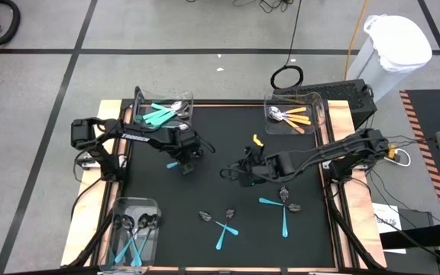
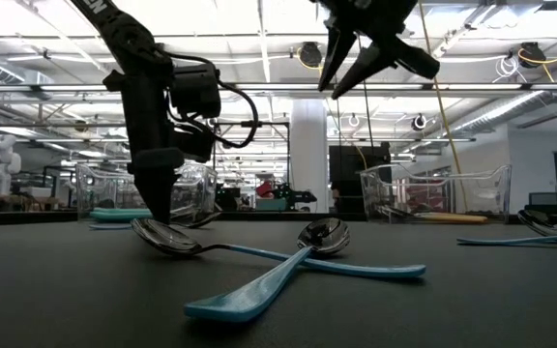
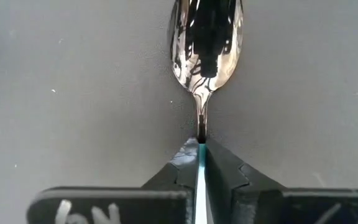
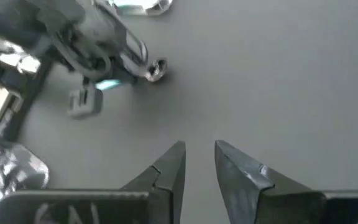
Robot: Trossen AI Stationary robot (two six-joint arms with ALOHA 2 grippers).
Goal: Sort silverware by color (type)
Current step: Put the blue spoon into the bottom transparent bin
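Left claw point(image 3: 201, 163) clamped on teal spoon point(image 3: 204, 50); right claw point(image 4: 199, 163) apart, empty; no legible writing.

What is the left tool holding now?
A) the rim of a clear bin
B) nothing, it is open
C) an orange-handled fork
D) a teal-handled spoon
D: in the left wrist view the left tool is shut on the teal handle of a shiny teal-handled spoon.

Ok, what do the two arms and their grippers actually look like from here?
Both arms are dark, nearly black, jointed links with black cables along them. The left gripper has two dark wedge-shaped fingers tapering to narrow tips, with white handwritten marks on its crossbar. The right gripper has the same dark pointed fingers and similar white scrawl. The left arm carries pale lettering on one link.
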